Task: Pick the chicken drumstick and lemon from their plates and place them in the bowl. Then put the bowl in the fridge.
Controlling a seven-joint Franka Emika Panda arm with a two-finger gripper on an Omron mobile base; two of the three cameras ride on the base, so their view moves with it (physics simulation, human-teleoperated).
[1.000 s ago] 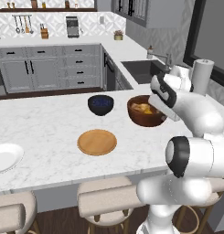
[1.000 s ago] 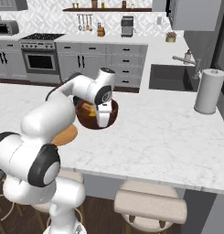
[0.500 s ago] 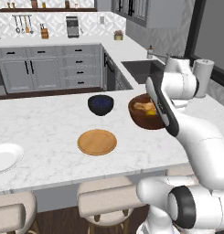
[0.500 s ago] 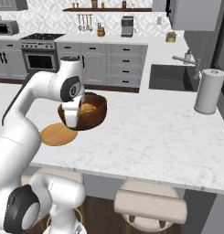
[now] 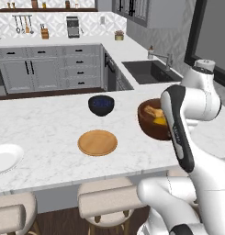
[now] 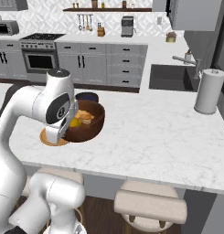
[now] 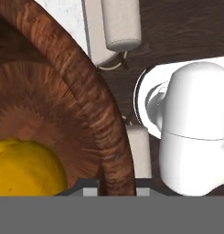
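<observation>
Bowl (image 6: 88,122) lifted off counter, reddish-brown wood, lemon (image 7: 24,167) and drumstick (image 5: 154,111) inside

Both base views overlook the island counter (image 5: 49,124); hand view looks down.

The round reddish-brown wooden bowl (image 5: 153,120) holds the yellow lemon (image 7: 26,168) and the golden-brown drumstick (image 6: 87,117). Left of it on the marble counter (image 5: 49,119) lie the flat tan wooden plate (image 5: 98,142) and, farther left, the white shallow plate (image 5: 4,158). The dark navy-blue bowl (image 5: 101,105) sits behind the tan plate.
</observation>
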